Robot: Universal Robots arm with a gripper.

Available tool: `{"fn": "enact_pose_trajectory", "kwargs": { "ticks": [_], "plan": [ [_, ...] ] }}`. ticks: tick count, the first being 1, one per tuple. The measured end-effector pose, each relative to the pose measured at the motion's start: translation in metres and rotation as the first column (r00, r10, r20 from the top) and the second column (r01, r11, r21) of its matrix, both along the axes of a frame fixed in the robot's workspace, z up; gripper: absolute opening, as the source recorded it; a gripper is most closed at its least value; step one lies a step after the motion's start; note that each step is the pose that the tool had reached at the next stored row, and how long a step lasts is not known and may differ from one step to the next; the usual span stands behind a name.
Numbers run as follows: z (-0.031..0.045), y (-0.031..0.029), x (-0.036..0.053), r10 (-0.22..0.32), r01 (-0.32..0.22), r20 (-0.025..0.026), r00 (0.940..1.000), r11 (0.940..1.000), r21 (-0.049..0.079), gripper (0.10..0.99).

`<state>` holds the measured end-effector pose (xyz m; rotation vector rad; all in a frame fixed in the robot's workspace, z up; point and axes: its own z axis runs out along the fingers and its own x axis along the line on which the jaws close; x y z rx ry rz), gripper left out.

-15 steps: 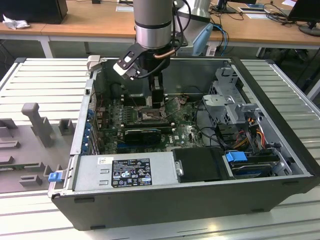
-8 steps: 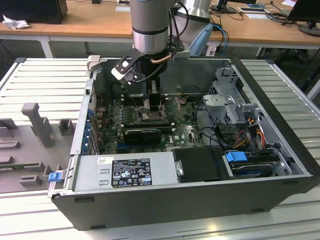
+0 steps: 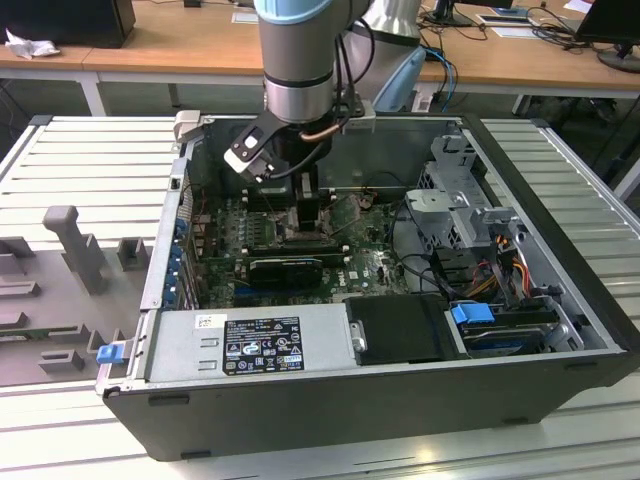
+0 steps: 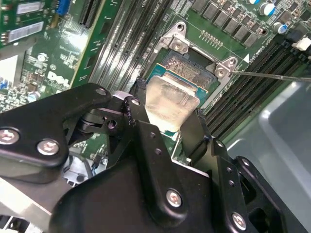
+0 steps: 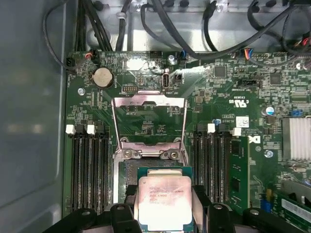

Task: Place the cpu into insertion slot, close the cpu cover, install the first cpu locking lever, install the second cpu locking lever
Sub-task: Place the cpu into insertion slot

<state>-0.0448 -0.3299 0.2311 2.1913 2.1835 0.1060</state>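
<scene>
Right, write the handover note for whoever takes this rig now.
The hand is shut on the cpu, down inside the computer case.
The cpu is held over the insertion slot; I cannot tell if it is seated.
The cpu cover is open, swung back over the board.
Done: cpu brought to the slot.
Left: cover not closed, locking levers not fastened.

Ribbed metal table, open computer case on it, grey moulded tray beside (exterior view's left)
</scene>
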Motion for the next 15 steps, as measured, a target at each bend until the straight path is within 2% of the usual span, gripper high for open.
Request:
{"fn": "enact_pose_trajectory", "kwargs": {
  "ticks": [3, 6, 8, 10, 15],
  "plan": [
    [-0.0051, 0.0026, -0.0037, 0.0, 0.0, -0.0001, 1.0, 1.0, -0.005, 0.525],
    [-0.0089, 0.007, -0.0043, 0.0, 0.0, 0.0001, 1.0, 0.9998, -0.019, 0.525],
    [-0.0129, 0.0101, -0.0043, 0.0, 0.0, 0.0001, 1.0, 0.9998, -0.02, 0.525],
    [-0.017, 0.0105, -0.0042, -0.002, 0.002, 0.0, 1.0, 0.9998, -0.02, 0.525],
    [-0.0195, 0.0108, -0.0019, -0.014, 0.014, 0.0, 0.9999, 0.9997, -0.02, 0.525]
  ]
}}
